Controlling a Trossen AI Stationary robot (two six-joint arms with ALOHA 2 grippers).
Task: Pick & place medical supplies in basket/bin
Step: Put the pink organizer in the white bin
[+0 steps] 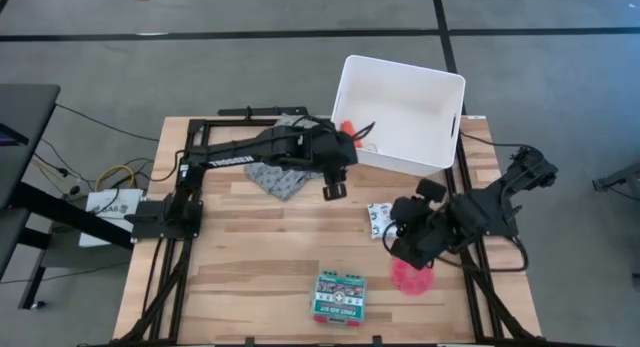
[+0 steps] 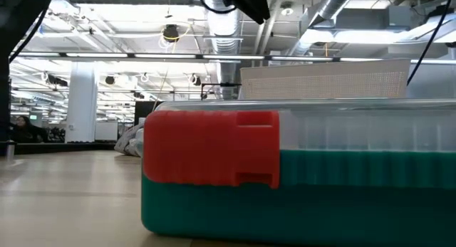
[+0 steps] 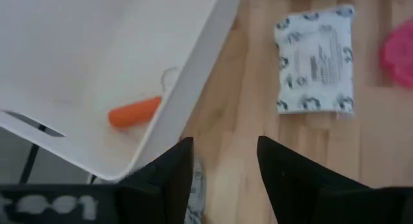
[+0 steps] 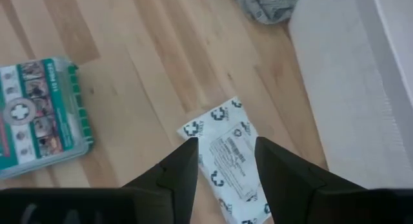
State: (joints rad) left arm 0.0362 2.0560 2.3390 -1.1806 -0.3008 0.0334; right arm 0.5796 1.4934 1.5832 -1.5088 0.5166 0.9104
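The white tub [image 1: 402, 112] stands at the table's far side. An orange tube [image 3: 134, 112] lies inside it near its left wall, with a thin grey strip [image 3: 169, 75] beside it. My left gripper [image 3: 222, 143] is open and empty, and hovers over the table just outside the tub's near left corner [image 1: 333, 187]. My right gripper [image 4: 224, 143] is open above the white patterned soft pack [image 4: 229, 162], which lies flat on the table [image 1: 378, 219]. The pink disc [image 1: 412, 277] and the green first-aid box [image 1: 338, 297] rest on the near part of the table. The white roll is out of view.
The grey dotted cloth [image 1: 280, 177] lies crumpled left of the tub, under my left arm. In the low view the first-aid box [image 2: 299, 183] fills the foreground, with the tub [image 2: 324, 80] behind it. Bare wood shows on the table's near left part [image 1: 230, 277].
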